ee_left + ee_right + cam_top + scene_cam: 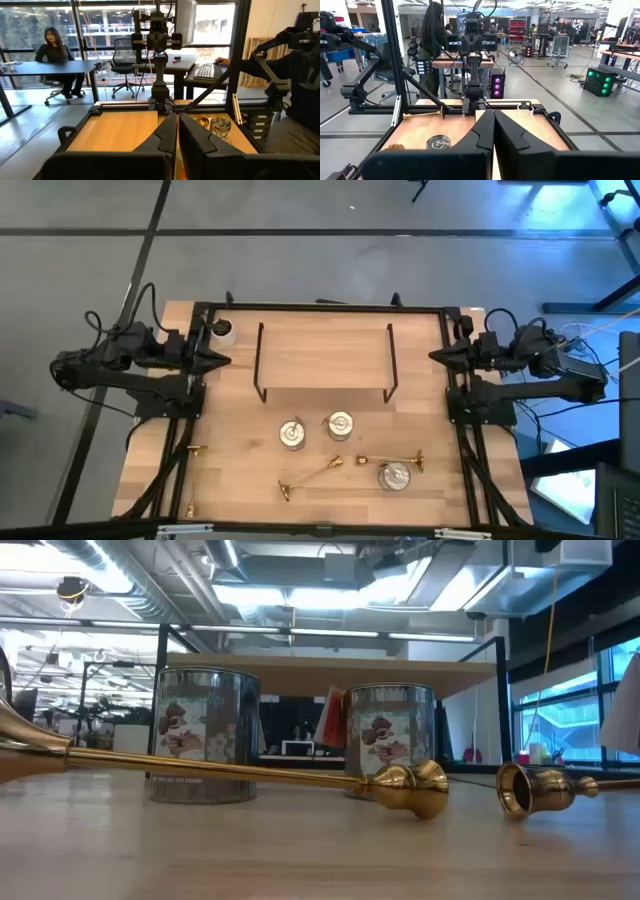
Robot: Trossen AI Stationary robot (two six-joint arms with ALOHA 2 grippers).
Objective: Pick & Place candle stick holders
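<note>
Candle stick holders all lie loose on the near half of the table, none gripped. Three silvery cups: one left of centre, a second just beside it to the right, a third nearer the front right. One gold stick lies tilted on its side between the cups, disc end toward the front left. A second gold stick lies flat, just behind the third cup. A third gold stick rests along the left frame rail, in plain view.

Low view: two cups upright, a stick lying across in front of them, another stick's bell end at right.

Left gripper parked at the table's left edge, back half, arm folded, pointing inward; fingers pressed together, holding nothing. Right gripper mirrors it at the right edge; fingers pressed together, empty.

Black wire rack stands between the grippers. Small white pot in the back left corner. Person seated at a desk beyond the table.
</note>
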